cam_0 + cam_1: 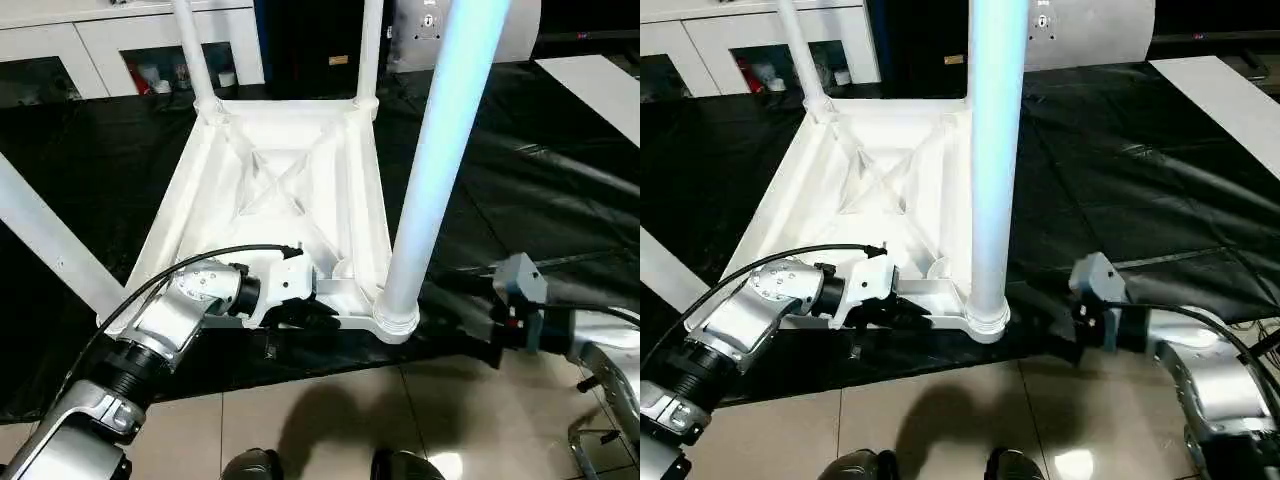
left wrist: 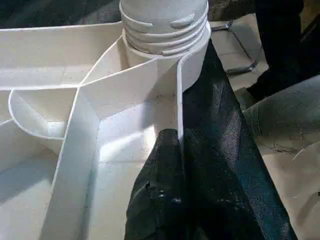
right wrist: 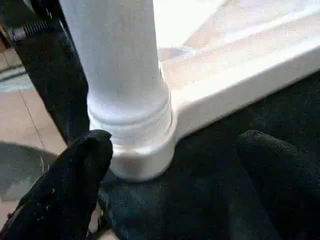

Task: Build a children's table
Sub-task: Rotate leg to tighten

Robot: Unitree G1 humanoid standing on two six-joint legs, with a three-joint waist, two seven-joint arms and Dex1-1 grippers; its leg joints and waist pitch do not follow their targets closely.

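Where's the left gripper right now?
In the head views the left gripper is at the near edge of the upturned white table top, pinching its rim wall just left of the near-right leg standing in its corner socket.

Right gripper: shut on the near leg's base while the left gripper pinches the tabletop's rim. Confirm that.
Not quite. The right gripper is open: in the right wrist view its fingers stand wide apart short of the near leg, not clamped on it. The left gripper does pinch the tabletop's rim.
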